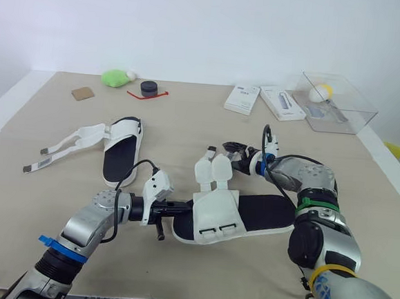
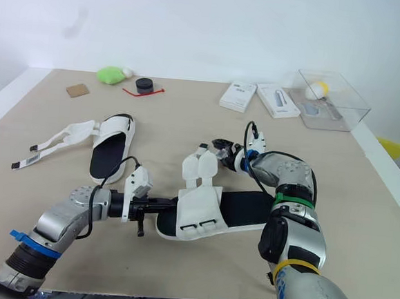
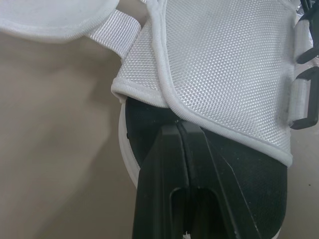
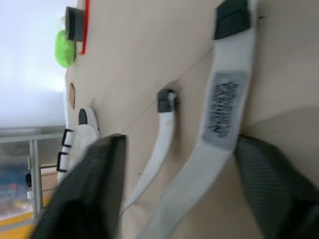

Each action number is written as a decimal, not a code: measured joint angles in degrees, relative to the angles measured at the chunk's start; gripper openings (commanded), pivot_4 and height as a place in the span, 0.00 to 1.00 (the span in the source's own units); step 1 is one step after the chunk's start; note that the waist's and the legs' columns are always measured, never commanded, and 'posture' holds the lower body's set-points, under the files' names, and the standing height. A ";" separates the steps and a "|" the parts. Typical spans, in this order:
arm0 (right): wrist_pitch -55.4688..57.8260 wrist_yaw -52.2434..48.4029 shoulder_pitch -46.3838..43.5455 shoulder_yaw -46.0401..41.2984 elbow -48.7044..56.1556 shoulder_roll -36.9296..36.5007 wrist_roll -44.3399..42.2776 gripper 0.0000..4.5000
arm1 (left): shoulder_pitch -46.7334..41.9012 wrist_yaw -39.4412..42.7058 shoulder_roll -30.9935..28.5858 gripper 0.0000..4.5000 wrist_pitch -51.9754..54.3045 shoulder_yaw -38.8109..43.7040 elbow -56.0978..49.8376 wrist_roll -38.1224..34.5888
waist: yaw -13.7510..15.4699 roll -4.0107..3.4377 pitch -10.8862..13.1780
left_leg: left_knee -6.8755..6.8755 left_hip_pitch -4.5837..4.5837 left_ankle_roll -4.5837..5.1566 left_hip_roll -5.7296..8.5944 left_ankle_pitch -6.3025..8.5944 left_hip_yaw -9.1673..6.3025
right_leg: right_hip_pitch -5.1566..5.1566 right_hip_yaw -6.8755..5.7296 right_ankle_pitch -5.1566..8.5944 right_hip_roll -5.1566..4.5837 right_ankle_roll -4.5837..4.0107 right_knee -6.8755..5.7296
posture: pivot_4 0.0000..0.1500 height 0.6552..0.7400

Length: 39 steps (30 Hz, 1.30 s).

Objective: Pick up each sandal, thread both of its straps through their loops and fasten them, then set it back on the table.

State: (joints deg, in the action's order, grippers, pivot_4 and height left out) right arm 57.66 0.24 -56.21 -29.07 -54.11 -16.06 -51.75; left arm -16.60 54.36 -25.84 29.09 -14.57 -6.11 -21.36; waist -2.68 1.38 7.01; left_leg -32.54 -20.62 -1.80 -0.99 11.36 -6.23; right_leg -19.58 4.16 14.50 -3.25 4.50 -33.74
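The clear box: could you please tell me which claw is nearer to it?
Right. The right claw is in front of the clear box and to its left, by the straps of the sandal; the left claw is farther off, at that sandal's toe.

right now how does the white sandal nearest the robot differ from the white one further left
The near white fabric sandal with black insole lies crosswise, the left gripper's fingers on it; the far white sandal lies lengthwise, untouched. The near sandal's straps stand up by the right gripper; the far sandal's lie flat, splayed toward the robot's left. Both are unfastened.
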 measured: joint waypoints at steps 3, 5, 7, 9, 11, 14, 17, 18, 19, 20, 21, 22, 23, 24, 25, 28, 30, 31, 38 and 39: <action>-0.42 -1.36 -0.32 0.01 -1.79 0.02 1.67 0.23 | 0.00 0.00 0.00 0.00 -0.03 0.00 0.00 0.00 | -0.02 -0.01 0.01 | 0.02 -0.01 0.00 -0.01 0.00 0.00 | -0.04 0.00 0.00 0.01 -0.01 0.00 | 1.00 1.00; -0.38 -2.60 -0.76 -0.05 -2.58 0.03 2.60 0.01 | 0.00 0.00 0.01 0.00 -0.05 0.00 0.07 0.00 | -0.02 -0.02 0.01 | 0.03 -0.02 0.00 -0.01 0.00 0.00 | -0.08 0.00 0.00 0.01 -0.01 -0.01 | 1.00 1.00; -0.50 -4.64 -1.74 0.21 -2.63 0.01 4.00 0.01 | -0.02 -0.06 0.07 0.00 -0.19 0.01 0.19 0.02 | -0.07 0.01 -0.01 | 0.03 -0.04 0.00 -0.01 0.00 0.00 | -0.33 0.01 0.00 0.01 -0.01 -0.01 | 1.00 1.00; -0.59 -7.16 -1.78 1.48 -2.23 0.02 5.05 0.01 | -0.03 -0.05 0.09 0.00 -0.42 0.01 0.37 0.02 | -0.07 -0.03 0.01 | 0.03 -0.06 0.00 0.00 0.00 0.01 | -0.37 0.02 0.00 0.01 -0.01 -0.01 | 1.00 1.00; -0.67 -11.46 -1.47 4.19 1.16 0.09 6.57 0.01 | -0.09 0.00 0.11 0.00 -0.57 0.02 0.43 0.01 | -0.08 -0.10 0.06 | 0.03 -0.18 0.03 0.01 -0.02 0.01 | -0.43 0.04 -0.01 0.01 0.00 -0.03 | 1.00 1.00; -2.65 -22.47 0.78 11.44 16.54 -0.31 8.17 0.01 | -0.30 0.17 0.19 0.00 -0.82 0.01 0.61 -0.01 | -0.05 -0.12 0.05 | 0.02 -0.50 0.16 0.06 -0.10 -0.04 | -0.61 0.07 -0.04 0.04 0.06 -0.28 | 1.00 1.00; -6.08 -32.05 4.99 18.53 31.68 -2.16 9.59 0.01 | -0.54 0.22 0.24 0.00 -1.17 -0.14 1.21 0.05 | 0.05 -0.09 -0.07 | 0.03 -0.45 0.15 0.01 -0.10 -0.18 | -0.72 0.03 -0.09 0.17 0.24 -0.29 | 1.00 1.00; -7.74 -35.93 7.84 21.75 37.81 -3.60 10.54 0.01 | -0.72 0.22 0.25 0.00 -1.22 -0.15 1.45 0.09 | 0.10 -0.06 -0.09 | 0.04 -0.46 0.15 -0.02 -0.09 -0.21 | -0.74 0.01 0.04 0.19 0.03 -0.30 | 1.00 1.00; -9.01 -38.98 10.12 24.14 41.93 -4.61 11.26 0.01 | -0.81 0.22 0.21 0.00 -1.28 -0.11 1.75 0.09 | 0.07 -0.05 -0.10 | 0.04 -0.46 0.14 -0.02 -0.09 -0.21 | -0.74 0.01 0.07 0.19 0.01 -0.30 | 1.00 1.00; -9.92 -40.52 11.33 25.36 43.95 -5.24 11.71 0.01 | -0.88 0.23 0.21 0.00 -1.30 -0.10 1.83 0.09 | 0.07 -0.03 -0.11 | 0.04 -0.46 0.13 -0.01 -0.09 -0.20 | -0.73 0.01 0.07 0.18 0.01 -0.29 | 1.00 1.00; -15.90 -46.40 15.87 29.60 50.65 -7.91 14.69 0.01 | -1.11 0.27 0.26 0.00 -1.45 -0.16 2.18 0.08 | 0.11 -0.02 -0.10 | 0.03 -0.49 0.12 0.01 -0.09 -0.21 | -0.73 0.02 0.08 0.17 0.03 -0.27 | 1.00 1.00; -17.89 -48.35 17.27 30.84 52.47 -8.56 15.55 0.01 | -1.12 0.29 0.21 0.00 -1.56 -0.13 2.28 0.09 | 0.08 0.00 -0.11 | 0.01 -0.48 0.11 0.02 -0.09 -0.20 | -0.73 0.03 0.09 0.17 0.04 -0.27 | 1.00 1.00; -21.89 -51.13 18.99 32.42 54.80 -9.47 17.44 0.01 | -1.27 0.32 0.20 0.00 -1.62 -0.10 2.35 0.09 | 0.06 0.00 -0.11 | 0.00 -0.47 0.08 0.01 -0.09 -0.17 | -0.74 0.04 0.09 0.15 0.04 -0.25 | 1.00 1.00; -26.97 -54.45 20.88 34.13 57.29 -10.55 19.61 0.01 | -1.35 0.34 0.14 0.00 -1.69 -0.08 2.48 0.10 | 0.07 -0.10 -0.07 | 0.01 -0.47 0.08 0.02 -0.10 -0.17 | -0.75 0.04 0.09 0.14 0.05 -0.24 | 1.00 1.00; -34.47 -57.97 22.63 35.94 59.47 -11.87 22.96 0.01 | -1.51 0.39 0.09 0.00 -1.69 -0.08 2.62 0.13 | 0.08 -0.10 -0.07 | 0.01 -0.45 0.08 0.01 -0.10 -0.17 | -0.76 0.04 0.10 0.15 0.04 -0.24 | 1.00 1.00; -51.76 -64.58 25.53 38.62 61.61 -13.89 29.81 0.01 | -1.56 0.57 0.05 0.00 -1.72 -0.06 2.90 0.24 | 0.08 0.00 -0.10 | 0.01 -0.39 0.06 -0.05 -0.09 -0.16 | -0.75 -0.02 0.15 0.16 -0.04 -0.23 | 1.00 1.00; -65.61 -68.88 27.31 40.30 61.41 -14.40 34.03 0.01 | -1.61 0.67 0.06 0.00 -1.74 -0.08 2.94 0.26 | 0.09 0.05 -0.09 | 0.01 -0.40 -0.01 -0.06 -0.13 -0.12 | -0.74 -0.01 0.18 0.14 -0.04 -0.18 | 1.00 1.00; -67.29 -69.49 27.56 40.52 61.41 -14.48 34.44 0.01 | -1.61 0.69 0.06 0.00 -1.74 -0.08 2.94 0.26 | 0.10 0.05 -0.08 | 0.01 -0.40 -0.01 -0.06 -0.13 -0.11 | -0.73 -0.01 0.17 0.14 -0.04 -0.17 | 1.00 1.00; -104.30 -81.48 31.55 45.54 56.98 -19.14 37.34 0.01 | -1.65 1.06 0.04 0.00 -1.72 -0.20 2.97 0.33 | 0.20 0.11 0.00 | 0.01 -0.21 -0.07 -0.06 -0.12 -0.09 | -0.51 0.01 0.17 0.10 -0.04 -0.17 | 1.00 1.00; -107.73 -82.14 32.03 46.66 56.93 -20.93 37.18 0.01 | -1.65 1.04 0.07 0.00 -1.71 -0.24 2.98 0.37 | 0.29 0.16 0.02 | 0.04 -0.12 -0.07 -0.06 -0.12 -0.09 | -0.44 0.01 0.19 0.09 -0.07 -0.17 | 1.00 1.00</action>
State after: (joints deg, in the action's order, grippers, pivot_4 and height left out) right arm -50.07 -81.90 -24.17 17.59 2.82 -36.99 -14.57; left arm -18.25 55.40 -25.76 27.38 -14.81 -3.13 -20.99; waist -2.39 1.54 7.04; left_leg -32.51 -20.74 -1.87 -1.05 11.24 -6.32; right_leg -20.02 4.17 14.69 -3.16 4.43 -33.91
